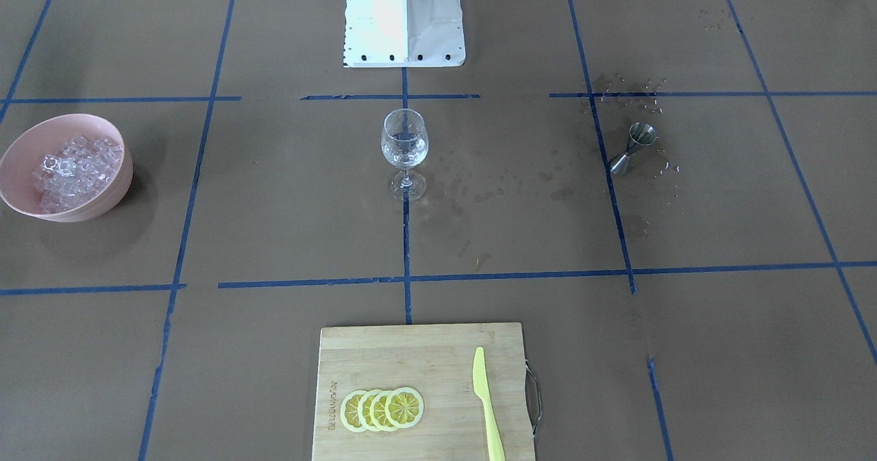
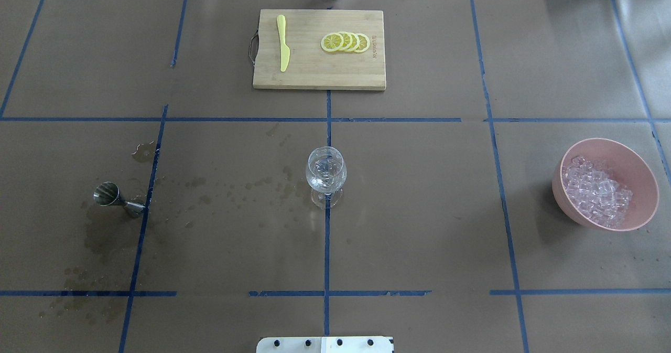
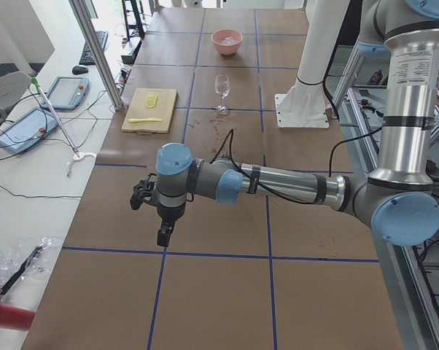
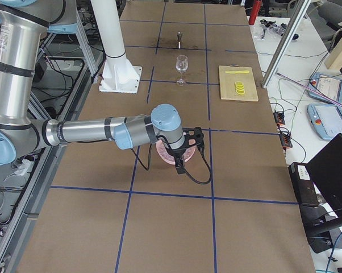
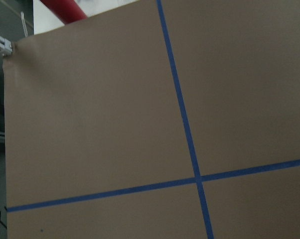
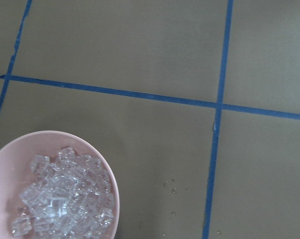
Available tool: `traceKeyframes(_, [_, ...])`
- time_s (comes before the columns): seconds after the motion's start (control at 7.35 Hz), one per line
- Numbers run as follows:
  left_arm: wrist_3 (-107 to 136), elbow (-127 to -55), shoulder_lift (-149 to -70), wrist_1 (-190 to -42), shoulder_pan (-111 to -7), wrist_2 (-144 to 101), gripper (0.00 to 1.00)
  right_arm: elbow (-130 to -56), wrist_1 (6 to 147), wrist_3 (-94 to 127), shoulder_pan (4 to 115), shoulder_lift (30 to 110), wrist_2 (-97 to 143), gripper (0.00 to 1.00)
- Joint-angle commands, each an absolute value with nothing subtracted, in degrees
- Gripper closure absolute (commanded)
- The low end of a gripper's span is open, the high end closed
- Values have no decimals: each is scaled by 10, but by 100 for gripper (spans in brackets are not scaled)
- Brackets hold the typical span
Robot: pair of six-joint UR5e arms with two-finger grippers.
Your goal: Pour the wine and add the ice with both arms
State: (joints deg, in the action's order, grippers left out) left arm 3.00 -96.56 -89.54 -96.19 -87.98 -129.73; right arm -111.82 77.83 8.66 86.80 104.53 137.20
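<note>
A table (image 2: 419, 211) papered brown and gridded with blue tape fills every view, with wet stains (image 2: 236, 185) across its left half. The left arm (image 3: 292, 182) reaches out low over bare paper at the table's left end, and the right arm (image 4: 86, 132) reaches over a bowl at the right end. The left gripper (image 3: 164, 232) hangs above the paper and the right gripper (image 4: 180, 164) above the bowl; both stand wide open. Seen from overhead, the white pedestal (image 1: 404, 22) sits at 6 o'clock. A bamboo cutting board (image 2: 314, 75) lies at 12, carrying a yellow knife (image 2: 283, 43) and overlapping lemon slices (image 2: 346, 42). A pink bowl (image 2: 624, 159) at 3 holds the heaped ice (image 2: 597, 190). A wine glass (image 2: 325, 172) stands upright at the centre, and a steel jigger (image 2: 112, 196) at 9. Something clear glints low in the glass; whether it is the wine I cannot tell
</note>
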Motion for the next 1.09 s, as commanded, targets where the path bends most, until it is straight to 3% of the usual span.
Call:
traceKeyframes(0.0, [35,-981,-872,-955,-882,-1371,0,-1144,726,222,771,1048,1341,0])
traceKeyframes(0.27, [36,-983,-875,-956,-881,-1372,0,-1138,594,391,652,1059,1264,0])
traceKeyframes(0.54, [35,-984,-875,-957,-881,-1370,0,-1125,557,472,540,1059,1153,2])
traceKeyframes(0.68, [35,-984,-875,-958,-880,-1369,0,-1105,533,479,519,1059,1141,13])
traceKeyframes(0.95, [35,-984,-876,-960,-880,-1369,0,-1080,495,480,509,1060,1138,24])
